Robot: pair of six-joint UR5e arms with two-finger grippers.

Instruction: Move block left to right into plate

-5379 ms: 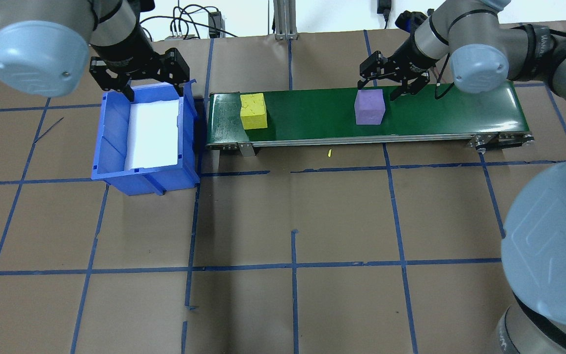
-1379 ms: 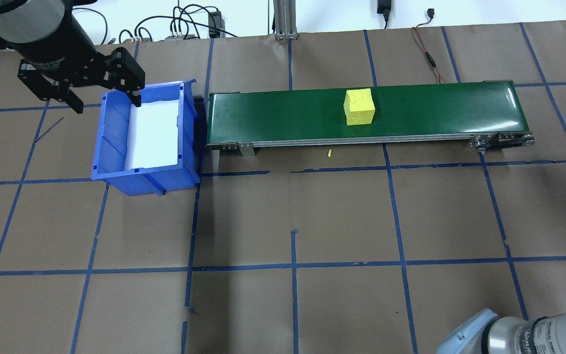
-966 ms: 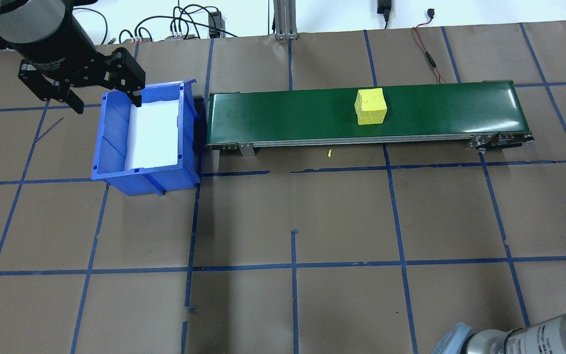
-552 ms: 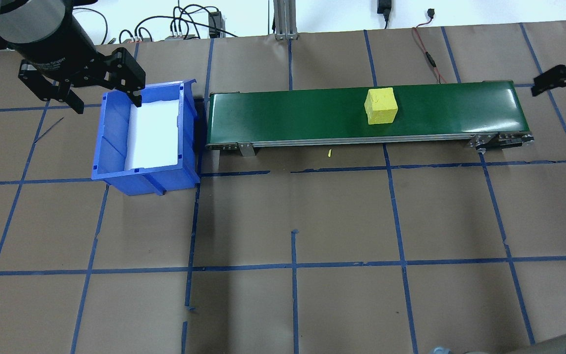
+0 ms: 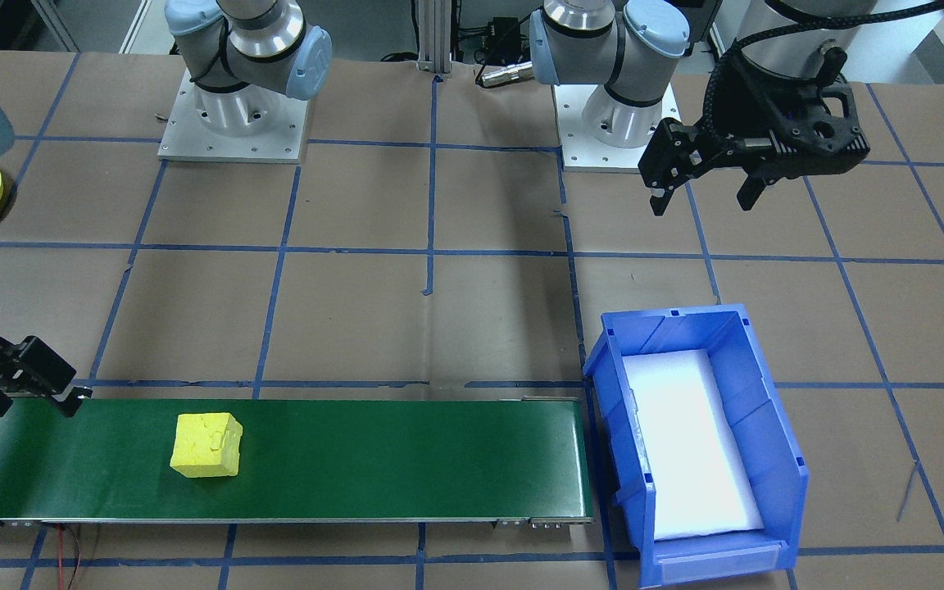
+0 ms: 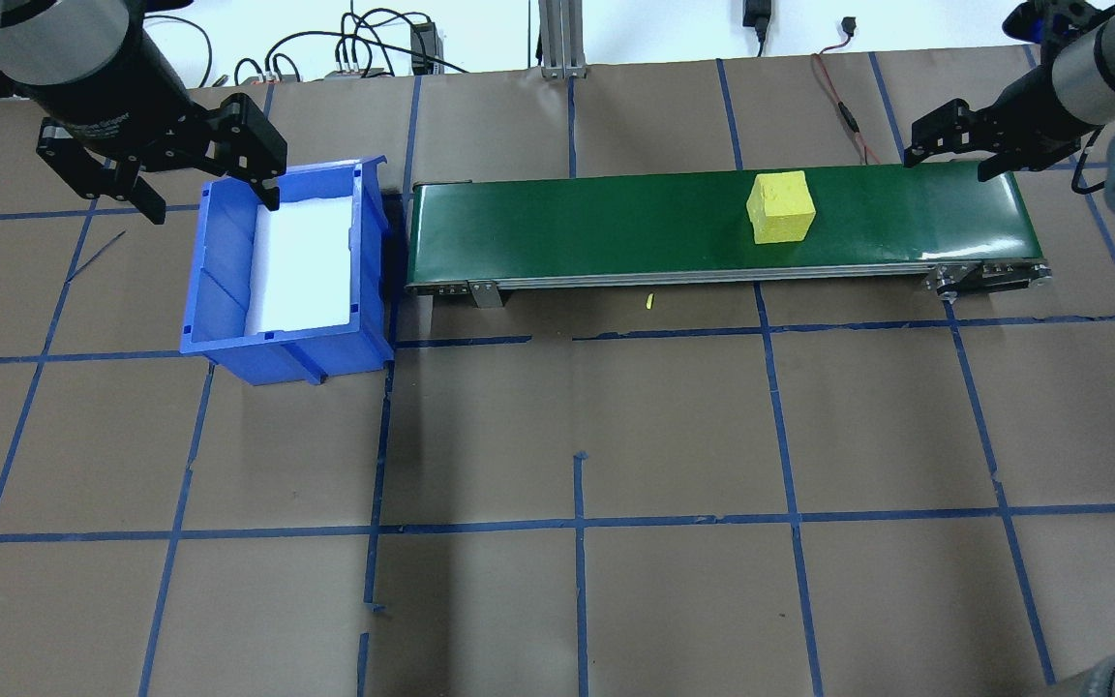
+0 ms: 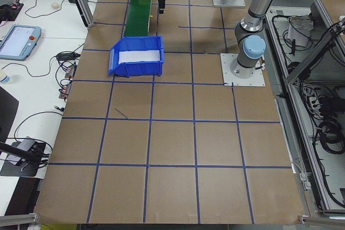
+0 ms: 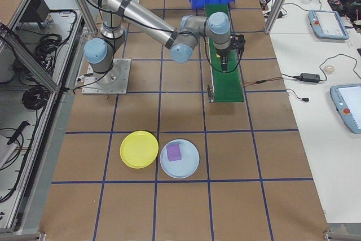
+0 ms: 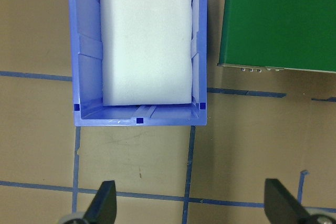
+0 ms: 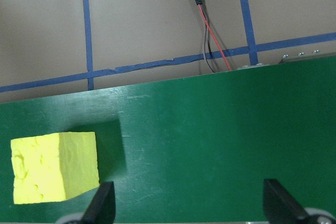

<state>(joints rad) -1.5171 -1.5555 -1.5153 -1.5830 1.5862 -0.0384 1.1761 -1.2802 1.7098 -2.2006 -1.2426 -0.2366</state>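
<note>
A yellow block rides on the green conveyor belt, toward its right end; it also shows in the front view as block and at the lower left of the right wrist view as block. My right gripper hovers open and empty over the belt's right end, to the right of the block. The yellow plate lies on the table near my right arm's base, well off the belt. My left gripper hangs open and empty over the blue bin's near right corner.
The blue bin, lined with white foam, stands at the belt's left end. A pale blue plate holding a purple block lies beside the yellow plate. A red and black cable runs behind the belt.
The yellow block has travelled right along the belt. My right gripper came in from the right to the belt's right end. The purple block left the belt earlier. My left gripper rose and shifted a little to the left.
</note>
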